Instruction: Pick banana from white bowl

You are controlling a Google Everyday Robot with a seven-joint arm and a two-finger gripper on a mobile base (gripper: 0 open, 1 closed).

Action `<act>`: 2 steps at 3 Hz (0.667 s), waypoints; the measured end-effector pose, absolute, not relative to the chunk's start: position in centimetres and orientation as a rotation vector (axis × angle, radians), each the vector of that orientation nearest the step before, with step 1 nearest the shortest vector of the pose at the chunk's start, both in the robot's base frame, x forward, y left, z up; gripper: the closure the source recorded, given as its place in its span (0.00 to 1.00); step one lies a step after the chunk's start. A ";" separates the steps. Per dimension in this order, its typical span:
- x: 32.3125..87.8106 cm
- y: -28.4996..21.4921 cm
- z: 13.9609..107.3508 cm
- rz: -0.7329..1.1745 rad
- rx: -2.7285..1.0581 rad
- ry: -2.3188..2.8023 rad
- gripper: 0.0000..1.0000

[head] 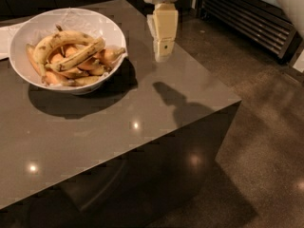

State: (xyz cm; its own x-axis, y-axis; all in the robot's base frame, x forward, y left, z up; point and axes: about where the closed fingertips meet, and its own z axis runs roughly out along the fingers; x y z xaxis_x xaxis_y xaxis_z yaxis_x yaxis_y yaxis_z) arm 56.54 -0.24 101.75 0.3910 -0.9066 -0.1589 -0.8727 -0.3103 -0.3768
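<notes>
The gripper [163,55] hangs over the far right part of the table [142,137], pointing down, with its tip above the tabletop. It is right of the white bowl [88,19] and apart from it. Cannot tell if the gripper is clenched or released. It casts a shadow [176,101] on the tabletop nearer the front edge.

The white bowl sits on the far left of the table. The bananas [66,38] lie inside it, yellow with brown spots and piled across each other. One long banana curves over the top of the pile. Some orange-toned pieces [71,65] are under them; cannot tell what they are.

A white sheet [4,39] lies at the left edge, partly behind the bowl. The dark speckled floor [270,127] is on the right, with a slatted grille [251,18] at the top right.
</notes>
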 end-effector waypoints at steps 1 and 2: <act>56.7 -0.1 101.8 -0.093 -2.244 1.515 0.00; 57.7 2.5 101.8 -0.030 -2.275 1.436 0.00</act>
